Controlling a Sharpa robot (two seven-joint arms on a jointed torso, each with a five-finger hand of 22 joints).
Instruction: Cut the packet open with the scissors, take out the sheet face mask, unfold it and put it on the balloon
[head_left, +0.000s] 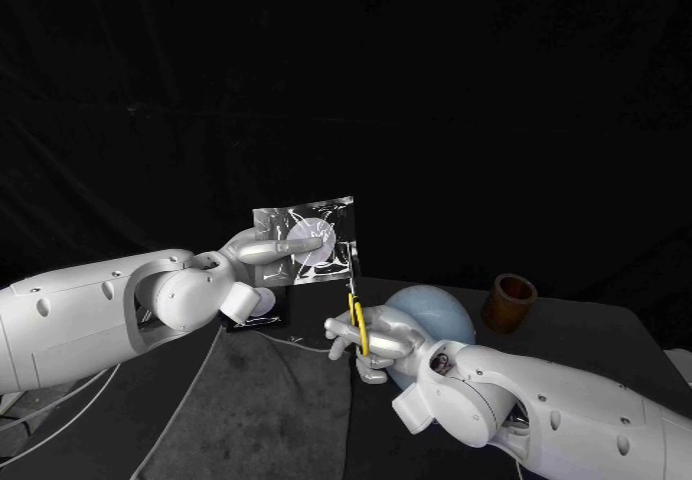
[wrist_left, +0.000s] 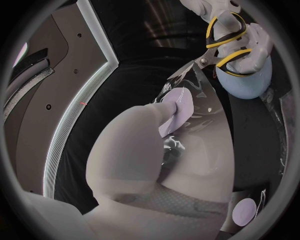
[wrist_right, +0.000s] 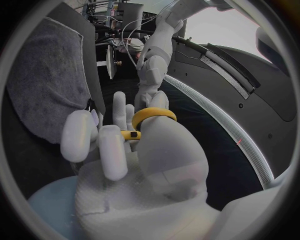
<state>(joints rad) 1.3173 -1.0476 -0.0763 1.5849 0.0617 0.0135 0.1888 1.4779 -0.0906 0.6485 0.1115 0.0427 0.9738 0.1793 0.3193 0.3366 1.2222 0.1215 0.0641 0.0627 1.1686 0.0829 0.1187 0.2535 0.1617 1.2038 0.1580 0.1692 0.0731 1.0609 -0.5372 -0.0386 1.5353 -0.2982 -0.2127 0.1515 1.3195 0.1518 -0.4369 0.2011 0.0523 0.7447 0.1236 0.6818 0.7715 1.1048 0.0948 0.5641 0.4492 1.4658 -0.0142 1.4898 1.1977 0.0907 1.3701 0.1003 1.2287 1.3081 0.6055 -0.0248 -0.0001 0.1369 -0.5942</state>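
My left hand (head_left: 257, 262) holds the clear shiny packet (head_left: 306, 241) upright above the table, fingertips pressed on its face. The packet (wrist_left: 194, 107) also appears in the left wrist view past my left hand (wrist_left: 159, 150). My right hand (head_left: 368, 338) grips the yellow-handled scissors (head_left: 355, 310) with the blades pointing up at the packet's lower right edge. The scissors (wrist_left: 228, 42) reach the packet's edge in the left wrist view. My right hand (wrist_right: 125, 150) has its fingers through the yellow handle loops (wrist_right: 152, 116). The pale blue balloon (head_left: 433, 310) lies on the table behind my right hand.
A brown cup (head_left: 508, 302) stands on the black table (head_left: 260, 400) to the right of the balloon. A grey cloth lies on the table below my left hand.
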